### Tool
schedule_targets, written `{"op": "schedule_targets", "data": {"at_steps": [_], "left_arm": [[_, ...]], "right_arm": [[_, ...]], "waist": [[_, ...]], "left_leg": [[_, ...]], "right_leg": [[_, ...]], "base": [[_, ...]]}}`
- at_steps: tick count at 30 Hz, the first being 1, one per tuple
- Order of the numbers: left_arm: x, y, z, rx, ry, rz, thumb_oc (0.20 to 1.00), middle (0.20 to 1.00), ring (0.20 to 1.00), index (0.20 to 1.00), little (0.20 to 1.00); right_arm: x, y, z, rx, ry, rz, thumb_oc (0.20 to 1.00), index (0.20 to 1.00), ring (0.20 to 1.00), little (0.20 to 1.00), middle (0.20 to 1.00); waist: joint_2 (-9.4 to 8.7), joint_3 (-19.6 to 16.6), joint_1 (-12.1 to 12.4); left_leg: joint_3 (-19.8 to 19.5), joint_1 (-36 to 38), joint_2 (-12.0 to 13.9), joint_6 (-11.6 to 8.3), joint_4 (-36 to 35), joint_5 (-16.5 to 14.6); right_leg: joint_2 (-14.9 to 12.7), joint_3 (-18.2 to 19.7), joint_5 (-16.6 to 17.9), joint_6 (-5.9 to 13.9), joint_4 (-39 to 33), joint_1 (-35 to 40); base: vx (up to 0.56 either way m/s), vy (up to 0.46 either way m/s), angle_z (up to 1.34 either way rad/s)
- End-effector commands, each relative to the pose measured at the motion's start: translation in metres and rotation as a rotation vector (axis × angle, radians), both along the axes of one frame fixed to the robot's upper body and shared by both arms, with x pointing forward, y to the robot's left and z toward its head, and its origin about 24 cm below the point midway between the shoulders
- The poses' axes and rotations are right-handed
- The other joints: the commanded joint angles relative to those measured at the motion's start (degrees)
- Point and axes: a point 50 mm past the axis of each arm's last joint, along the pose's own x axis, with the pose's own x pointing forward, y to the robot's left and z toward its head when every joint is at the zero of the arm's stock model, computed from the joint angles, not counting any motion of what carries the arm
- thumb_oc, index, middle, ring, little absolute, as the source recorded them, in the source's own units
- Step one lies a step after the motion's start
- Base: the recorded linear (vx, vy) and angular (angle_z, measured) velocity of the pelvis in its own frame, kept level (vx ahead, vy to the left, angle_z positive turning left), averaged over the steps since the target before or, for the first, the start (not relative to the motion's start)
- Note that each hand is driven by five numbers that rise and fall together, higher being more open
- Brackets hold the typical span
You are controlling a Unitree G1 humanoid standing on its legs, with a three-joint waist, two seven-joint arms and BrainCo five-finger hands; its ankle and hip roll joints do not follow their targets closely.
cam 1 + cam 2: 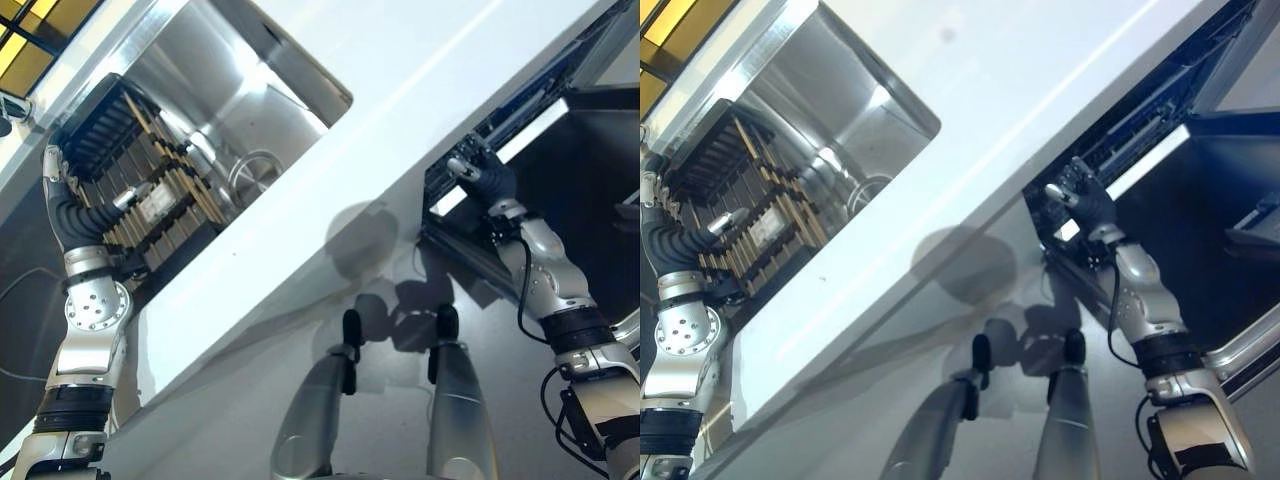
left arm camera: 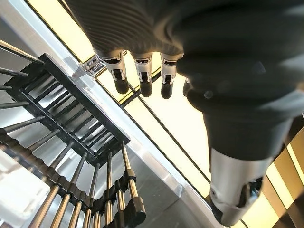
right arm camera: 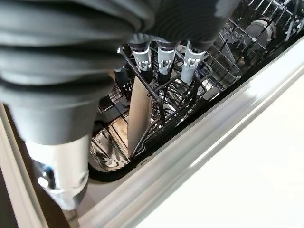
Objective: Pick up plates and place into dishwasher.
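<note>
Left eye view: the left hand (image 1: pixel 62 205) is up against the black dish rack (image 1: pixel 135 190) in the steel sink (image 1: pixel 250 110), and the right hand (image 1: pixel 482 178) reaches under the white worktop (image 1: pixel 420 90) into the open dishwasher (image 1: pixel 590 170).

Left wrist view: fingers (image 2: pixel 142 76) hang relaxed, clutching nothing, just past the rack's prongs.

Right wrist view: fingers (image 3: pixel 160 59) are straight, tips at the dishwasher basket (image 3: pixel 190 90) wires, with a beige plate (image 3: pixel 138 114) standing on edge right below them, racked.
</note>
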Motion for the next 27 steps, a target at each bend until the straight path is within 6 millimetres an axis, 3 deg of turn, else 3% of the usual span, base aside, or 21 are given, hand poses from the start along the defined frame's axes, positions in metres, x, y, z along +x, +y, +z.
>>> {"op": "schedule_targets", "data": {"at_steps": [1, 5, 9, 12, 17, 22, 27], "left_arm": [[0.001, -0.015, -0.035, -0.049, 0.103, -0.061, 1.000, 1.000, 1.000, 1.000, 1.000], [-0.001, -0.009, -0.033, -0.041, 0.111, -0.053, 1.000, 1.000, 1.000, 1.000, 1.000], [-0.004, -0.001, -0.034, -0.046, 0.134, -0.021, 1.000, 1.000, 1.000, 1.000, 1.000], [-0.008, 0.004, -0.041, -0.056, 0.158, -0.004, 1.000, 1.000, 1.000, 1.000, 1.000], [-0.022, 0.012, -0.051, -0.064, 0.181, 0.031, 1.000, 1.000, 1.000, 1.000, 1.000], [-0.035, 0.021, -0.064, -0.079, 0.220, 0.051, 1.000, 1.000, 1.000, 1.000, 1.000], [-0.046, 0.026, -0.073, -0.090, 0.253, 0.055, 1.000, 1.000, 1.000, 1.000, 1.000]], "right_arm": [[-0.022, 0.083, 0.063, -0.011, -0.390, 0.437, 1.000, 1.000, 1.000, 1.000, 1.000], [-0.026, 0.070, 0.052, -0.148, -0.405, 0.289, 1.000, 1.000, 1.000, 1.000, 1.000], [-0.046, 0.066, 0.061, -0.446, -0.500, 0.145, 1.000, 1.000, 1.000, 1.000, 1.000], [-0.050, 0.050, 0.063, -0.568, -0.515, 0.000, 1.000, 1.000, 1.000, 1.000, 1.000], [-0.067, 0.019, 0.053, -0.623, -0.476, -0.129, 1.000, 1.000, 1.000, 1.000, 1.000], [-0.083, -0.018, 0.021, -0.634, -0.339, -0.312, 1.000, 1.000, 1.000, 1.000, 1.000], [-0.097, -0.035, 0.001, -0.616, -0.253, -0.392, 1.000, 1.000, 1.000, 1.000, 1.000]], "waist": [[-7.73, -0.8, 2.7], [-8.98, -2.7, 2.2], [-10.84, -5.3, 0.7], [-12.08, -7.7, -0.1], [-13.43, -12.9, -1.3], [-13.93, -18.8, -2.3], [-14.16, -21.4, -3.3]], "left_leg": [[1.5, -3.0, -5.6, 5.23, 0.4, -0.7], [1.9, -0.3, -5.2, 5.35, -0.1, -1.7], [2.8, 2.7, -4.5, 5.44, -0.5, -2.8], [3.1, 5.5, -4.5, 5.48, -1.2, -3.3], [3.9, 11.4, -4.4, 5.73, -5.1, -3.8], [4.7, 17.1, -5.0, 6.42, -7.5, -5.3], [5.2, 21.4, -4.8, 6.90, -8.9, -6.5]], "right_leg": [[2.9, -4.6, 0.8, -1.36, -9.2, 3.7], [3.0, -4.3, 1.0, -1.10, -11.4, 7.2], [3.3, -3.2, 0.9, -0.68, -12.5, 10.3], [3.6, -2.0, 1.1, -0.63, -14.1, 13.4], [3.5, -0.2, 1.4, 0.47, -17.4, 18.9], [3.5, 0.8, 1.0, 1.34, -19.2, 24.0], [3.3, 1.7, 0.4, 1.98, -19.6, 27.3]], "base": [[-0.01, -0.002, 0.11], [0.00, -0.003, 0.02], [0.00, 0.000, 0.00], [0.04, 0.012, -0.10], [0.06, 0.043, -0.12], [0.08, 0.074, -0.13], [0.03, 0.068, -0.03]]}}
